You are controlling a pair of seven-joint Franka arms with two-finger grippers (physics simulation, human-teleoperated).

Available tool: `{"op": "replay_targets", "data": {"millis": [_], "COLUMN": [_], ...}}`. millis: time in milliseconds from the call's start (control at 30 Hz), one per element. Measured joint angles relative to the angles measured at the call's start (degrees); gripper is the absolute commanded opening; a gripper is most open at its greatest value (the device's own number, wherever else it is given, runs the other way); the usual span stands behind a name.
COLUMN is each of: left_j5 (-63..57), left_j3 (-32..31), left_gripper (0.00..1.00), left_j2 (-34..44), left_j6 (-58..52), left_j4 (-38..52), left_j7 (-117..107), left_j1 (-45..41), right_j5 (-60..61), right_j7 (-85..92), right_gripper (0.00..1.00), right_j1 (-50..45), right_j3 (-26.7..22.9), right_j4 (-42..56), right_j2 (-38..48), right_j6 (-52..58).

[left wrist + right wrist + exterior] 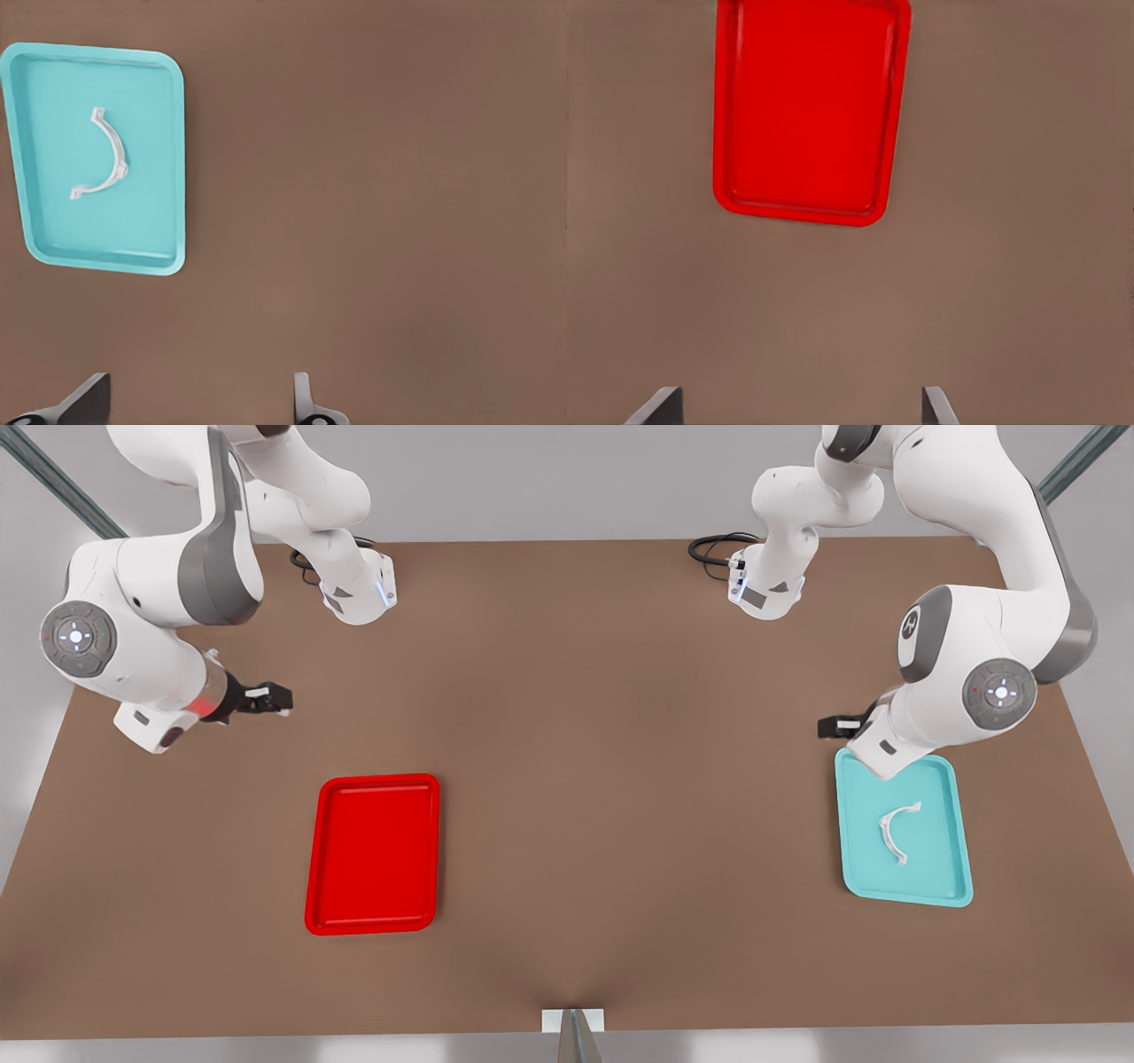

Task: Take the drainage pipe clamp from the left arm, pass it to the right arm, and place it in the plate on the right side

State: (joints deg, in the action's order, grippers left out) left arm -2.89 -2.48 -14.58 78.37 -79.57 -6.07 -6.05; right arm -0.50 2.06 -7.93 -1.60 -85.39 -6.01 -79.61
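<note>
Below us, a matte brown table [567, 797] meets pale grey walls. We see the thin white drainage pipe clamp [897, 832] curving inside a glossy teal tray [948, 868]; the red plate [373, 854] lies well apart. Both grippers, left gripper [199, 403] and right gripper [802, 409], hover spread, holding nothing.

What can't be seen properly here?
- Front view: the left arm covers one corner of the teal rectangular tray.
- Right wrist view: the picture's edge cuts off the bright red rectangular tray.
- Wrist views: edges crop the open jaws of left gripper, right gripper.
</note>
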Motion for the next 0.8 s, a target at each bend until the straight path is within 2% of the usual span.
{"op": "replay_targets", "data": {"millis": [100, 233, 367, 533, 800], "left_j5": [-0.08, 2.03, 3.21, 4.77, 5.5], "left_j3": [0.58, 3.7, 6.44, 7.6, 9.58], "left_gripper": [1.0, 1.0, 1.0, 1.0, 1.0], "left_j2": [-2.16, -12.59, -19.67, -24.38, -27.81], "left_j6": [1.78, 9.65, 23.26, 37.65, 49.21], "left_j4": [0.07, -0.9, -8.98, -12.18, -13.27], "left_j7": [0.12, 0.33, 0.56, 0.82, 1.83], "left_j1": [0.16, 7.52, 11.03, 14.05, 16.05], "right_j5": [-0.08, -0.13, 0.05, 0.49, 0.44], "right_j7": [0.26, 0.55, 0.79, 1.01, 1.26], "right_gripper": [1.0, 1.0, 1.0, 1.0, 1.0], "right_j1": [0.06, 0.1, -0.03, 0.17, 0.11], "right_j3": [-0.05, -0.05, -0.09, -0.07, -0.14], "right_j4": [-0.73, -2.3, -2.77, -2.28, -2.33], "right_j2": [0.05, 0.11, 0.03, -0.22, -0.63], "right_j6": [-2.32, -4.49, -5.78, -6.36, -6.7]}}
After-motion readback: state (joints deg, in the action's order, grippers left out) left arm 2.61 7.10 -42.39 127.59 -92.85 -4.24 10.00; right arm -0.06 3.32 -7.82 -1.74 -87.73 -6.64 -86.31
